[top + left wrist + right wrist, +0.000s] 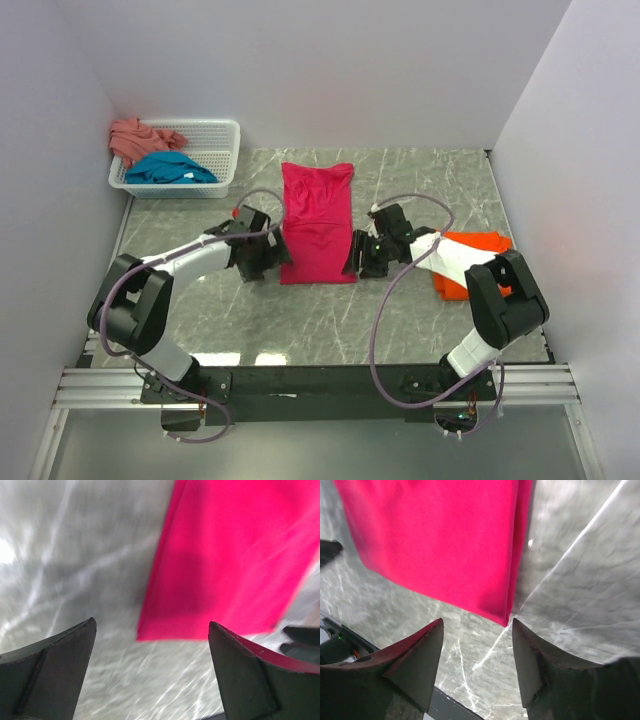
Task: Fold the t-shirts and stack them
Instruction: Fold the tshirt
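The magenta-red t-shirt (318, 222) lies flat in a long folded strip on the grey marble table. My left gripper (268, 262) is open and empty at its near left corner; the shirt's corner (225, 565) shows just beyond the fingertips. My right gripper (357, 260) is open and empty at the near right corner, the shirt's folded edge (440, 545) lying ahead of the jaws. The orange t-shirt (472, 262) lies folded at the right, partly under my right arm. The teal t-shirt (168, 169) and salmon-pink t-shirt (138, 138) lie crumpled in the basket.
A white mesh basket (216, 150) stands at the back left against the wall. White walls close in the table on the left, back and right. The black mounting rail (320, 380) runs along the near edge.
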Robot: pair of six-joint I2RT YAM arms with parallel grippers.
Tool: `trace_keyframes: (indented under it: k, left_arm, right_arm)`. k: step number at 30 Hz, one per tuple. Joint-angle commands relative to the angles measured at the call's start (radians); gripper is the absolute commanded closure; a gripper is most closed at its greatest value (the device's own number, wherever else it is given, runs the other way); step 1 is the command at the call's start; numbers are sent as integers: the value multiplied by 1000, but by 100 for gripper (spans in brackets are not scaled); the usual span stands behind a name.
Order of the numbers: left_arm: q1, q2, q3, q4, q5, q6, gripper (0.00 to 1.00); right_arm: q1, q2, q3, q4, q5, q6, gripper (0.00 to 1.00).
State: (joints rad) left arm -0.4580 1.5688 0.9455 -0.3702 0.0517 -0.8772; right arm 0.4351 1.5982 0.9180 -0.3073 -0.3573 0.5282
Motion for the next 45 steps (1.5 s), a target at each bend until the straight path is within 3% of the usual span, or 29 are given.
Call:
trace_keyframes:
  k: [1, 4, 5, 13, 17, 18, 20, 23, 29, 35, 41, 45]
  left_arm:
    - [-30, -1, -69, 85, 109, -8, 2]
    - [-39, 26, -99, 100, 106, -17, 23]
    - [-38, 34, -100, 105, 109, -19, 35]
    - [-41, 76, -125, 128, 143, -14, 71]
    - [-41, 80, -120, 128, 120, -13, 99]
    - [-41, 82, -114, 128, 116, -9, 99]
    - [-42, 77, -113, 126, 109, 3, 99]
    - [-48, 53, -135, 140, 103, 10, 99]
    - [-112, -41, -316, 177, 103, -45, 99]
    - [-183, -167, -396, -1, -3, -121, 99]
    - [-240, -390, -390, -142, -3, -172, 99]
    - [-240, -434, -259, -200, -38, -129, 99]
  right_arm:
    - [21, -24, -53, 99, -32, 50, 37]
    - [28, 3, -71, 129, -14, 72, 47]
    - [30, 9, -74, 131, -8, 75, 49]
    - [31, 46, -108, 137, 41, 82, 56]
    - [31, 52, -123, 148, 41, 85, 67]
    - [31, 52, -128, 149, 47, 87, 75]
    - [33, 51, -131, 154, 46, 84, 80]
    - [39, 51, -148, 185, 32, 73, 100]
    - [137, -24, -255, 171, 47, 125, 100]
    - [289, -173, -384, 134, 92, 219, 100]
    - [324, -406, -412, -9, 136, 276, 100]
    - [321, -483, -299, -154, 224, 242, 100]
